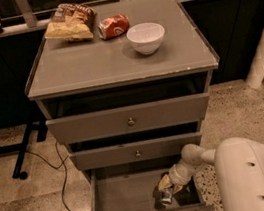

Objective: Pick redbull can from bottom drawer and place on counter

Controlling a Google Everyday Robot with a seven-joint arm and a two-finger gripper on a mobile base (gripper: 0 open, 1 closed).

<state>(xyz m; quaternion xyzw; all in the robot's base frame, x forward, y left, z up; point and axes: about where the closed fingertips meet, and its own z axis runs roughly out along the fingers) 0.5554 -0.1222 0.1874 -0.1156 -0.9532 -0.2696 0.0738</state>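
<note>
The bottom drawer (113, 202) is pulled open at the foot of the grey cabinet. The redbull can (167, 196) is tilted inside it at the right, silver with dark panels. My gripper (166, 186) reaches down into the drawer from the white arm (245, 174) at the lower right and sits right at the can, touching or around its upper end. The counter (99, 62) is the cabinet's flat grey top.
On the counter stand a white bowl (146, 37), a red-orange soda can (113, 26) on its side and a chip bag (69, 23). The two upper drawers (129, 120) are slightly open. A cable (58, 176) runs along the floor at the left.
</note>
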